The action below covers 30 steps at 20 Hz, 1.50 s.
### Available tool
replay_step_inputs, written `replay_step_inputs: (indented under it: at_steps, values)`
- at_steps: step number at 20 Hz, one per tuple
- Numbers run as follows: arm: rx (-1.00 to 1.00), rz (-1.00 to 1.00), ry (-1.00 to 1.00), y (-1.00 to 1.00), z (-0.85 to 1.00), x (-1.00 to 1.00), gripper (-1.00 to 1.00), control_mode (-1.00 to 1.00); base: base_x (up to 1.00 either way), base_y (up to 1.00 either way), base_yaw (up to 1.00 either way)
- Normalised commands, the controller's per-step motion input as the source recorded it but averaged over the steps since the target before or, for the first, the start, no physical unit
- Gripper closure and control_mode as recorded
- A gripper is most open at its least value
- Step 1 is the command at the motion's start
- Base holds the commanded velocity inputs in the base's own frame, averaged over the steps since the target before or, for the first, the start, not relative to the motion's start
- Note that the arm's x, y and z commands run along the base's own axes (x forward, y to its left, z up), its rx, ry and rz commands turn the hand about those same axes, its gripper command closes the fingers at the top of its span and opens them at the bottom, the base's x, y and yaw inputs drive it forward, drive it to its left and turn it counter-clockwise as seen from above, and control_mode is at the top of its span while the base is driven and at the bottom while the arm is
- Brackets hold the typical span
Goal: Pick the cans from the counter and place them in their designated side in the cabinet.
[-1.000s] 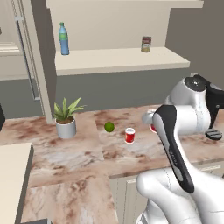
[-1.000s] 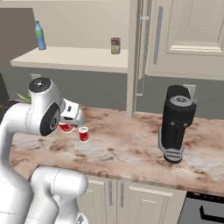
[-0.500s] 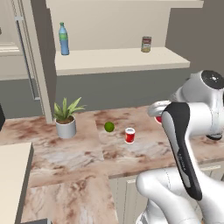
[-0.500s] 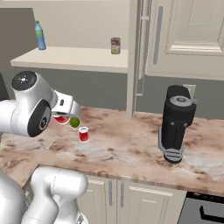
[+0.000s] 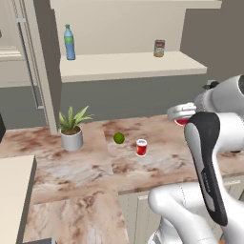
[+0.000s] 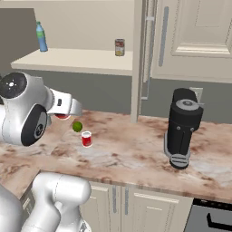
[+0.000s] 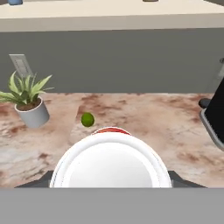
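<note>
1. Kitchen scene, rendered: a white robot arm reaches over the counter [image 5: 71, 176] of marbled reddish-brown and cream stone
2. Gripper [image 5: 183, 117] is lifted above the counter, closed around a red can [image 7: 110, 166] with a white top; in the hand view that white top sits right in front of the camera, with a rim of red showing behind it
3. Second can [image 5: 141, 147] stands upright on the counter, untouched, well apart from the gripper; it also appears in the right base view [image 6: 86, 138]
4. Lime [image 5: 119, 138], small and green, lies just beside that standing can, toward the back wall
5. Potted plant [image 5: 72, 128] in a pale pot stands farther left on the counter
6. Cabinet [image 5: 128, 64] above has an open front and a plain cream shelf; a blue bottle [image 5: 70, 42] stands at its left side, a tan-labelled can [image 5: 159, 48] toward its right
7. Black appliance [image 6: 182, 127] stands on the counter's right part in the right base view
</note>
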Motion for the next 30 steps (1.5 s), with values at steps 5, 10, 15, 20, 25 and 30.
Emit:
replay_step_inputs:
  at_steps: [5,10,15,20,25,30]
  values:
    - [0.00,0.00,-0.07,-0.07,0.32,-0.05,1.00,-1.00,0.00,0.00,0.00]
    - [0.00,0.00,-0.07,0.00,0.33,0.00,1.00,-1.00,0.00,0.00,0.00]
    - [0.00,0.00,-0.07,0.00,0.31,0.00,1.00,-1.00,0.00,0.00,0.00]
    - [0.00,0.00,-0.04,0.00,0.25,0.06,1.00,-1.00,0.00,0.00,0.00]
    - [0.00,0.00,-0.05,-0.01,0.23,0.09,1.00,-1.00,0.00,0.00,0.00]
    - [0.00,0.00,-0.06,0.00,0.21,0.09,1.00,-1.00,0.00,0.00,0.00]
